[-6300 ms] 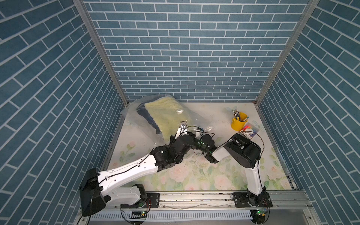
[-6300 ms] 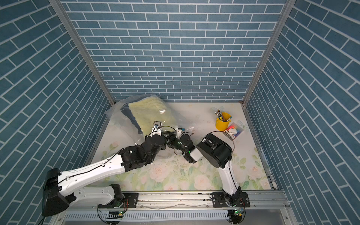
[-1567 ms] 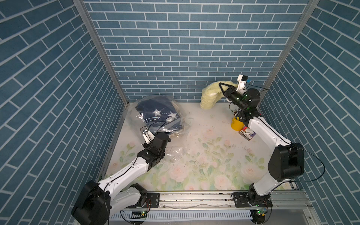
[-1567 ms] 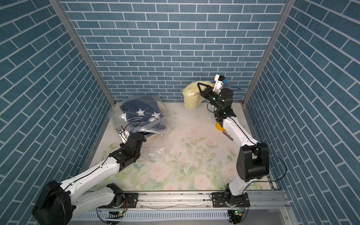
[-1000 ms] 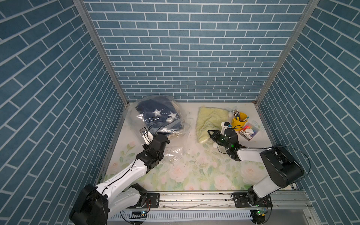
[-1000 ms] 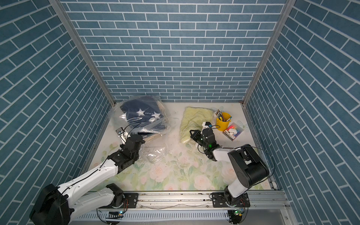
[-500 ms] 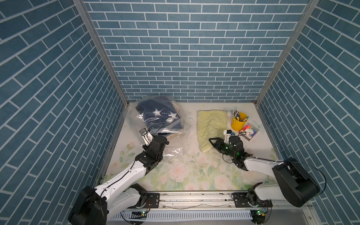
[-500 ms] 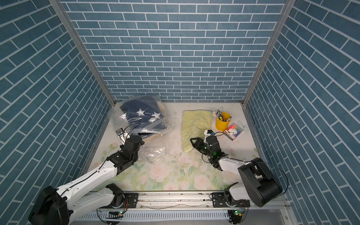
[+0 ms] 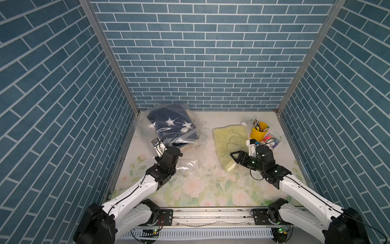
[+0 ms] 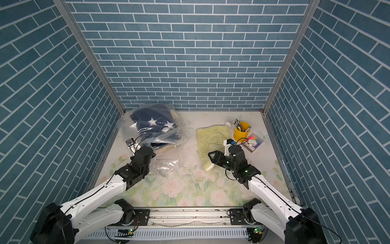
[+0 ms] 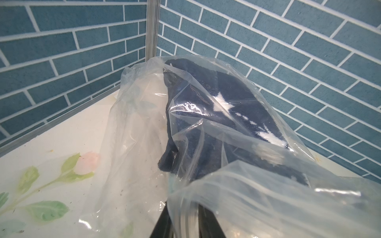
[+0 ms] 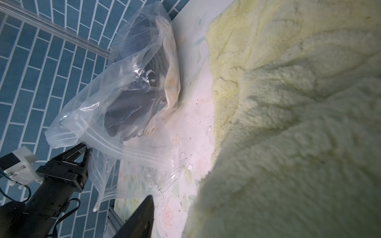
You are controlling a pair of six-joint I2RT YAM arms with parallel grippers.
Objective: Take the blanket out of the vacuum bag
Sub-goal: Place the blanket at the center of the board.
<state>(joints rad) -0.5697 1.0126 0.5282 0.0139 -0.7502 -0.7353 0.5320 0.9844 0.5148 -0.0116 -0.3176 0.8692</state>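
Right gripper (image 9: 234, 157) wide, empty, beside yellow blanket (image 9: 230, 139); finger may snag pile. Left gripper (image 12: 84, 147) at vacuum bag (image 9: 175, 131) mouth, grip cannot tell; retreat could drag bag.

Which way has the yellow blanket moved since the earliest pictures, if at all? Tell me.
Yes. The yellow blanket left the vacuum bag in the back left corner and now lies on the table to the right, beside the yellow cup.

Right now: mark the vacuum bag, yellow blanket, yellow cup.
vacuum bag (image 9: 168, 128), in a top view, middle of the plastic.
yellow blanket (image 9: 229, 142), in a top view, middle of fleece.
yellow cup (image 9: 258, 134), in a top view, outer wall.
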